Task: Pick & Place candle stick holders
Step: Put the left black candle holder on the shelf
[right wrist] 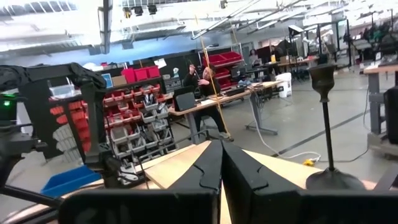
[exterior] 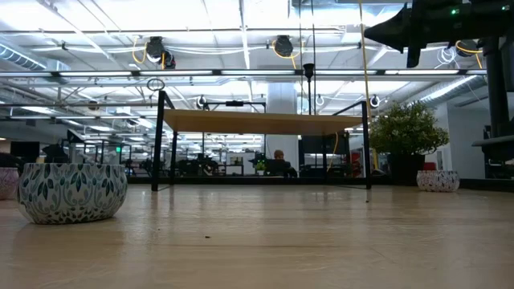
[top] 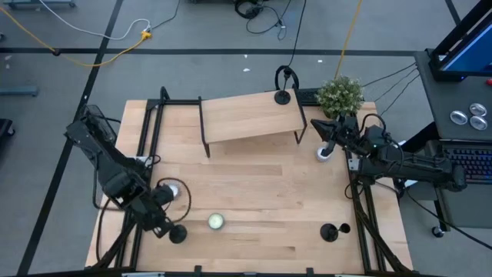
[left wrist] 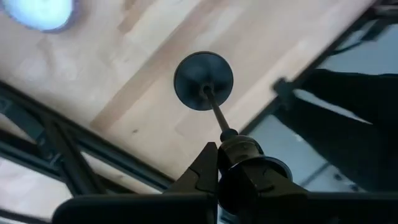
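Note:
One black candle stick holder (left wrist: 204, 81) hangs under my left gripper (left wrist: 227, 168), which is shut on it over the table's near left corner (top: 175, 232). A second holder (top: 330, 231) stands on its round base near the front right. A third (top: 283, 96) stands on the far right corner of the raised wooden shelf (top: 250, 117) and also shows in the right wrist view (right wrist: 326, 124). My right gripper (top: 327, 132) is shut and empty. It hovers at the table's right side, beside the shelf. My left gripper pinches the holder's top end, the small cup (left wrist: 245, 152) above the thin stem (left wrist: 216, 115), between its two fingers. The fingers come from above, slanting down. The holder hangs upright below them, its round base (left wrist: 204, 81) lowest, just over the wood.
Tealight candles lie on the table (top: 216, 221), (top: 171, 189), (top: 324, 152). Patterned bowls show in the low view at left (exterior: 72, 191) and right (exterior: 438, 180). A potted plant (top: 340, 94) stands at the back right. Black frame rails (top: 146, 138) run along the table's sides.

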Available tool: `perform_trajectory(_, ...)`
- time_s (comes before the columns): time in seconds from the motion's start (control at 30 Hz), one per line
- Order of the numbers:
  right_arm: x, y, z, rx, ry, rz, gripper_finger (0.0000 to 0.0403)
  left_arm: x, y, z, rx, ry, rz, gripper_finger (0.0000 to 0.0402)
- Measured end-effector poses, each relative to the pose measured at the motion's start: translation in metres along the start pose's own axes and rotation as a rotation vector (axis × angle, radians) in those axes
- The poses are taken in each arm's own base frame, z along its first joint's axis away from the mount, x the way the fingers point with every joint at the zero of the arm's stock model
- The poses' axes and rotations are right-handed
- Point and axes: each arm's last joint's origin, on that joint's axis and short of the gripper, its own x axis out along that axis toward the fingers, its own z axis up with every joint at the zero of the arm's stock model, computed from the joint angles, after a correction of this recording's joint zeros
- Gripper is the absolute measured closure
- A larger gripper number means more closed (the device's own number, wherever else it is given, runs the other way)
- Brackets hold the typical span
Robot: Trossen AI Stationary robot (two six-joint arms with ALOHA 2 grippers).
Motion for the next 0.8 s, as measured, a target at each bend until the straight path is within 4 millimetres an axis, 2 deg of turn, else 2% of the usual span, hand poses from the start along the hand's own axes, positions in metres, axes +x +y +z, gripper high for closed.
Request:
perform_trajectory(0.17, 0.003, 0.0, -0.003, 0.006, 0.019, -0.004, 0.0403, -0.03, -0.01, 0.021, 0.036, -0.104, -0.107, 0.0384)
perform_trajectory(0.3, 0.007, 0.0, -0.008, 0.01, 0.054, -0.003, 0.0403, -0.064, -0.017, 0.046, 0.096, -0.293, -0.192, 0.0384)
perform_trajectory(0.47, 0.017, 0.008, -0.012, 0.02, 0.083, 0.218, 0.0403, -0.097, -0.015, 0.077, 0.117, -0.456, -0.234, 0.0384)
perform_trajectory(0.6, 0.025, 0.014, -0.008, 0.023, 0.016, 0.349, 0.0401, -0.105, -0.013, 0.099, 0.143, -0.504, -0.249, 0.0384)
perform_trajectory(0.8, 0.044, 0.027, -0.004, 0.019, 0.014, 0.399, 0.0387, -0.097, -0.017, 0.133, 0.223, -0.48, -0.238, 0.0384)
